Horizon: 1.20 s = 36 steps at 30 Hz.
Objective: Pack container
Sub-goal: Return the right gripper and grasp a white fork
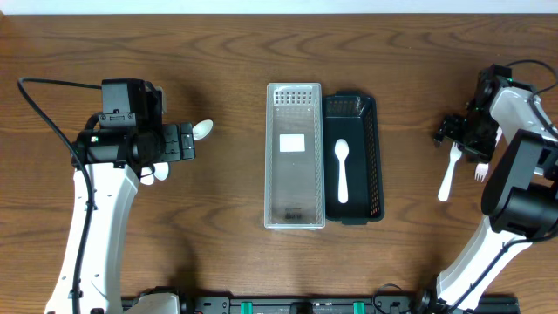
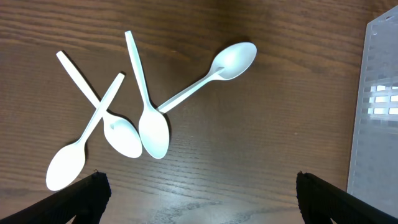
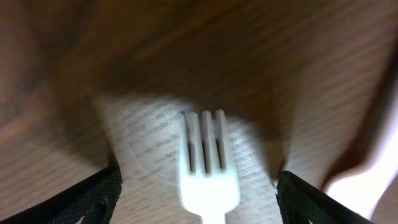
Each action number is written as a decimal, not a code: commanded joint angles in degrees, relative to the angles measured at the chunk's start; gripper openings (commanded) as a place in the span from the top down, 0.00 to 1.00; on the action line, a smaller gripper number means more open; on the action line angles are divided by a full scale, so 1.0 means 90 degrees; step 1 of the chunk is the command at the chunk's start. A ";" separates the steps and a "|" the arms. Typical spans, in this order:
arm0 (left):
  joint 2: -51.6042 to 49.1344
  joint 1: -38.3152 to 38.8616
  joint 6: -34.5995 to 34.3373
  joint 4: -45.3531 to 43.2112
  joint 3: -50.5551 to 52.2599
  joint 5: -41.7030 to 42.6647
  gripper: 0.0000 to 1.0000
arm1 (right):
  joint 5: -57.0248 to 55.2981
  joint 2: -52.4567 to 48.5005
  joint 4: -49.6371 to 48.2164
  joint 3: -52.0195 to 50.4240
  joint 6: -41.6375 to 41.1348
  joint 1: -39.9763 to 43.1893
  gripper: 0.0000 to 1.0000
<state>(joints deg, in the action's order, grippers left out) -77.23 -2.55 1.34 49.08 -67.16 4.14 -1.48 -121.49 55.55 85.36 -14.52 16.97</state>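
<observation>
A black basket point(image 1: 373, 157) sits right of centre with one white spoon point(image 1: 342, 170) lying in it. A clear plastic tray point(image 1: 293, 157) stands against its left side and shows at the right edge of the left wrist view point(image 2: 379, 106). Several white spoons point(image 2: 152, 127) lie crossed on the table under my left gripper point(image 2: 199, 199), which is open and empty above them point(image 1: 190, 141). My right gripper point(image 3: 199, 182) is open and low over a white fork point(image 3: 204, 168), which lies between its fingers, untouched. In the overhead view that gripper point(image 1: 453, 133) is at the far right over the fork point(image 1: 449, 174).
Another white utensil point(image 1: 479, 173) lies just right of the fork, partly under my right arm, and shows as a blurred white shape in the right wrist view point(image 3: 367, 180). The table is dark brown wood point(image 1: 227, 70).
</observation>
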 commanded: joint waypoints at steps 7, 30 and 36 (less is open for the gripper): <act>-0.0027 -0.0032 0.0036 0.0015 -0.0070 0.0019 0.02 | 0.0007 -0.0136 0.0022 -0.0141 0.0046 -0.0015 0.39; -0.0027 -0.0032 0.0036 0.0017 -0.0070 0.0019 0.02 | 0.0007 -0.0136 -0.0015 -0.0182 0.0046 -0.0012 0.70; -0.0027 -0.0032 0.0036 0.0015 -0.0070 0.0019 0.02 | 0.0005 -0.0136 -0.0036 -0.0182 0.0049 -0.0015 0.77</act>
<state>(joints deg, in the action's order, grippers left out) -77.23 -2.55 1.34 49.06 -67.16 4.14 -0.51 -121.49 55.57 84.99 -14.02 16.95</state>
